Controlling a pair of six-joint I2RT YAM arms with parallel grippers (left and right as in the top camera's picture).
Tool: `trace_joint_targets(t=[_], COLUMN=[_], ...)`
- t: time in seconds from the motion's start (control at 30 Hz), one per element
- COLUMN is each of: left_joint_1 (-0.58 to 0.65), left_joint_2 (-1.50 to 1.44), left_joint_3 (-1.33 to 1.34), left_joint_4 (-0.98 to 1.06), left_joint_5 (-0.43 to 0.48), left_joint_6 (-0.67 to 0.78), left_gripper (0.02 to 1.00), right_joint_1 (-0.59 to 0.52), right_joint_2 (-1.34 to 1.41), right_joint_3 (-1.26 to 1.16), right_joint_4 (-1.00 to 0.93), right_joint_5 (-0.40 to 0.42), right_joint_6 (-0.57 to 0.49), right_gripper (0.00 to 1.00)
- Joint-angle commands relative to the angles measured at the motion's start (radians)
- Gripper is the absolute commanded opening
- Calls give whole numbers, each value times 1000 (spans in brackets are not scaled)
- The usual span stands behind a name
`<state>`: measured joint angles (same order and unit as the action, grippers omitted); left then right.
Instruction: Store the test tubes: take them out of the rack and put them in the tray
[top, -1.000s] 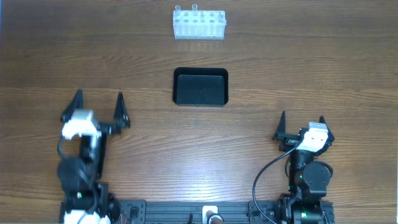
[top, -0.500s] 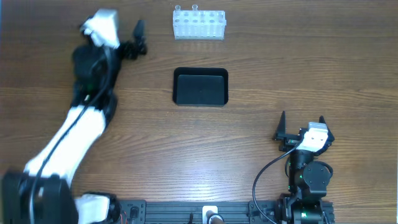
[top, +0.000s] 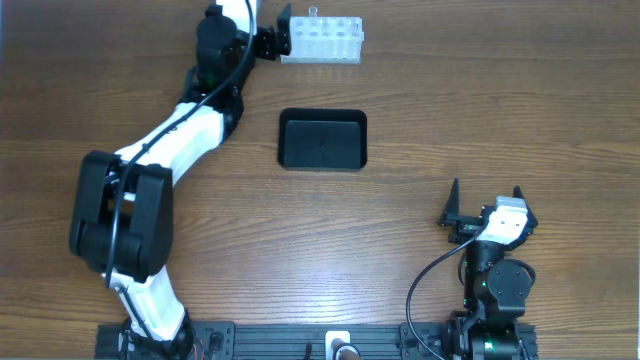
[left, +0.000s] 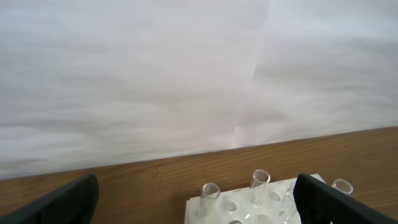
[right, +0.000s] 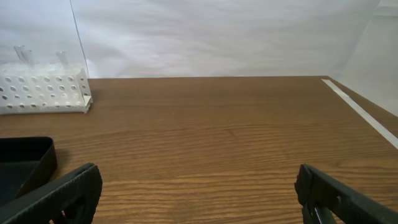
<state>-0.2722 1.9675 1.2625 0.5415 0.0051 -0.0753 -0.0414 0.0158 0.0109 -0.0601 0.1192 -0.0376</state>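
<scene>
A white test tube rack (top: 322, 41) stands at the table's far edge, and a clear tube (top: 313, 12) sticks up from its back row. The black tray (top: 322, 140) lies empty just in front of it. My left gripper (top: 276, 38) is at the rack's left end, open. In the left wrist view, the left gripper (left: 196, 182) is higher than the rack (left: 239, 208), with no tubes between its fingers. My right gripper (top: 487, 192) rests open near its base, far from the rack (right: 43, 93) and the tray (right: 25, 158).
Bare wooden tabletop surrounds the tray and stretches to the right of the rack. A white wall (left: 186, 74) rises directly behind the rack. A pale tape strip (right: 360, 112) runs along the table's right side.
The left arm has swung from its rest near the base up the table's left side, then right to the rack's left end. The right arm has not moved.
</scene>
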Motion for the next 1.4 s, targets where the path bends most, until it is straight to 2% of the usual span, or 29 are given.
trace_joint_targets(t=[0.03, 0.43, 0.8, 0.93, 1.4], left_joint_1=[-14, -27, -69, -71, -70], left_joint_2=[55, 151, 228, 258, 322], left_joint_3=[62, 171, 231, 278, 328], left_joint_4=[0, -93, -103, -167, -168], left_joint_5=[-50, -87, -192, -198, -245], left_joint_6=[-16, -35, -33, -34, -34], left_gripper=[996, 1000, 1000, 1000, 1000], right_joint_1=[5, 5, 5, 5, 5], right_joint_2=[-10, -10, -10, -10, -10], right_joint_3=[-6, -6, -6, -6, -6], right_joint_4=[-3, -3, -3, -3, -3], right_joint_5=[2, 2, 2, 2, 2], right_joint_6=[-5, -5, -5, -5, -5], right_gripper=[993, 991, 991, 993, 993])
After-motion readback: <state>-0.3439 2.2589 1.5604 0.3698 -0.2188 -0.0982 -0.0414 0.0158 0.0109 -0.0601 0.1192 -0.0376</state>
